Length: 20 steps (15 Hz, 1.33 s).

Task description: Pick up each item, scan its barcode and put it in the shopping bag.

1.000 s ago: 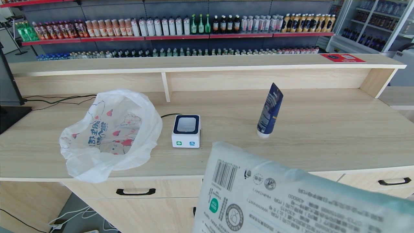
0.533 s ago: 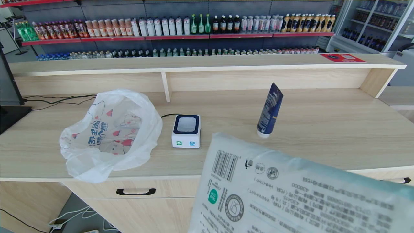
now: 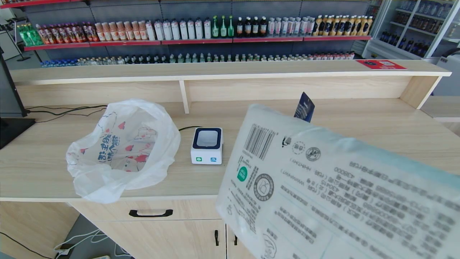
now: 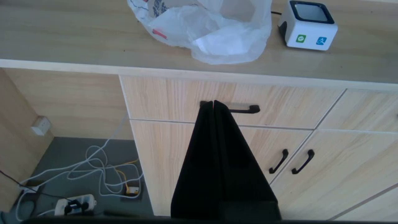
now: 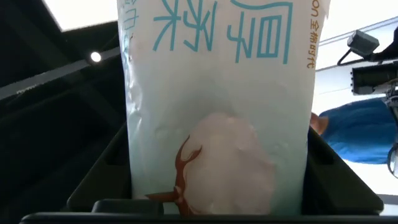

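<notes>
Slanting packet (image 3: 323,190), barcode end (image 3: 259,141) toward scanner (image 3: 207,145)

Left gripper (image 4: 212,102) hangs low, its 2 black fingers pressed together; right gripper (image 5: 217,155) apparently points upward, 2 fingers clamping a white plastic pack (image 5: 217,74)

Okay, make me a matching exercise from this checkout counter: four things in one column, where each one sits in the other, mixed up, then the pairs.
Things
1. white plastic shopping bag
2. small white square scanner with a dark-framed window
3. dark blue tube
4. large white printed plastic packet

Places
A. only its top shows, behind the packet
B. held in the right gripper, off the wooden counter
C. mid-counter, window facing up
D. open on the counter's left part

Pairs: 1-D, 2-C, 3-A, 4-B
</notes>
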{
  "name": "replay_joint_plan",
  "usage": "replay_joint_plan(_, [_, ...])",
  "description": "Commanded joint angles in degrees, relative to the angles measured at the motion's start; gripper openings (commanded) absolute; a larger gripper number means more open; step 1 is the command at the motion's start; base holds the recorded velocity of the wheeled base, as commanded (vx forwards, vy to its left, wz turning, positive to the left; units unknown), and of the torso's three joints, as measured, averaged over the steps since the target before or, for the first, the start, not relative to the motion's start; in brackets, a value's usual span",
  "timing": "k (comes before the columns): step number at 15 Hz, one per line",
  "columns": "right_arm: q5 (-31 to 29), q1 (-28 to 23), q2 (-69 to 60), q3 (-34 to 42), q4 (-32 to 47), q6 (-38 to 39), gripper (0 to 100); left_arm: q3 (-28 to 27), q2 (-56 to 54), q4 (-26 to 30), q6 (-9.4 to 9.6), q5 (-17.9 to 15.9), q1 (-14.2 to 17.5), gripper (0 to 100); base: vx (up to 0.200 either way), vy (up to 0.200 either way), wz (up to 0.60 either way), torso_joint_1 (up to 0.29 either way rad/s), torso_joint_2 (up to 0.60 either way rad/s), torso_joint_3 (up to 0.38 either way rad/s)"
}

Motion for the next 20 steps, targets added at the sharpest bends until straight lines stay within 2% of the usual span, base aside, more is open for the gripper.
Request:
replay_joint_plan(1, [0.0,-1.3,1.4,-1.3,0.0,-7.6,0,0.0,0.0,0.0,-0.03,0.0,0.0,0,0.000,0.000,0.00,0.000,0.00,0.000])
replay_joint_plan(3, [0.0,-2.6,4.1,-1.8,0.0,-21.0,0,0.0,0.0,0.0,-0.03,0.0,0.0,0,0.000,0.000,0.00,0.000,0.00,0.000])
replay_joint_plan(6, [0.0,-6.6,7.5,-6.4,0.0,-27.0,0,0.0,0.0,0.0,-0.03,0.0,0.0,0,0.000,0.000,0.00,0.000,0.00,0.000])
replay_joint_plan(7, [0.0,-7.7,9.2,-6.9,0.0,-31.6,0,0.0,0.0,0.0,-0.03,0.0,0.0,0,0.000,0.000,0.00,0.000,0.00,0.000])
replay_joint_plan(10, [0.0,-9.3,15.6,-7.6,0.0,-53.1,0,0.0,0.0,0.0,-0.03,0.0,0.0,0,0.000,0.000,0.00,0.000,0.00,0.000])
replay_joint_plan(12, [0.1,-9.6,16.3,-11.3,0.0,-57.4,0,0.0,0.0,0.0,-0.03,0.0,0.0,0,0.000,0.000,0.00,0.000,0.00,0.000])
replay_joint_plan(14, [0.0,-10.4,16.6,-10.5,0.0,-65.4,0,0.0,0.0,0.0,-0.03,0.0,0.0,0,0.000,0.000,0.00,0.000,0.00,0.000])
replay_joint_plan(17, [-0.6,-17.2,20.0,-14.0,0.0,-80.5,0,0.0,0.0,0.0,-0.03,0.0,0.0,0,0.000,0.000,0.00,0.000,0.00,0.000])
replay_joint_plan(20, [-5.4,-22.5,23.3,-17.8,0.0,-97.3,0,0.0,0.0,0.0,-0.03,0.0,0.0,0,0.000,0.000,0.00,0.000,0.00,0.000])
